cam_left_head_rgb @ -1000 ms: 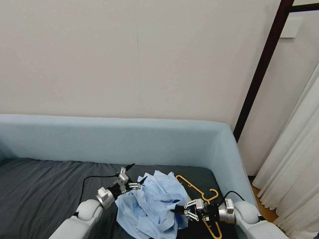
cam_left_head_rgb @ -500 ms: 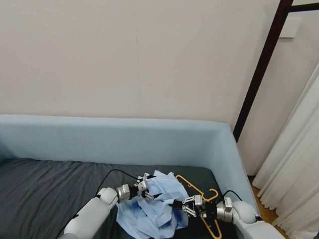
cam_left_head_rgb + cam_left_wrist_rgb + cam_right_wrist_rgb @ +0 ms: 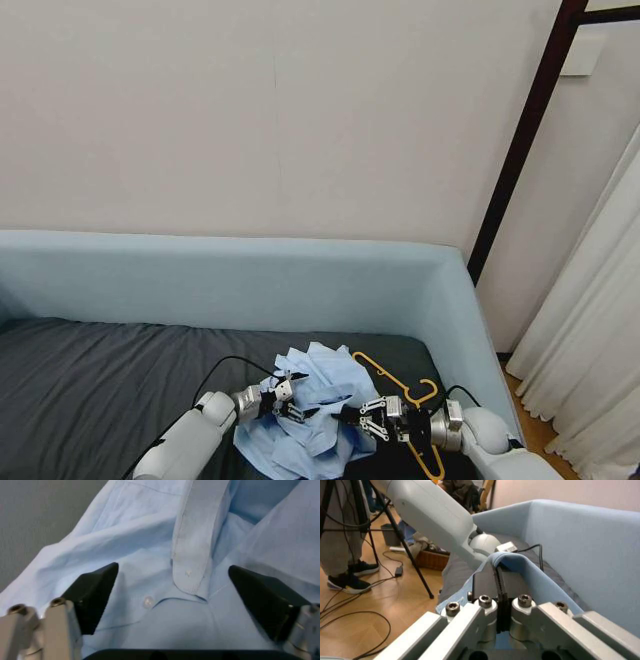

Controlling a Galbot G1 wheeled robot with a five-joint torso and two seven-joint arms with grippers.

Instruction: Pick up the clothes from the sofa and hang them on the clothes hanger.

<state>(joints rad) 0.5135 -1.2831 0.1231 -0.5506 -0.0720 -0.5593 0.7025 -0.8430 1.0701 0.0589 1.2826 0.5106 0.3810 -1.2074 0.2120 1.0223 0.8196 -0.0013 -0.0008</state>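
Sprawling blue shirt (image 3: 327,377) on grey sofa seat (image 3: 100,370), white wall (image 3: 250,120)

Orange hanger (image 3: 383,371) partly hidden under blue shirt (image 3: 330,375), shirt's lower edge cut off

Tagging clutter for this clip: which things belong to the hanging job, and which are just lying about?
Job: blue shirt, orange hanger, sofa, open left gripper over the shirt, right gripper pinching it.
Lying about: curtain, tripod.
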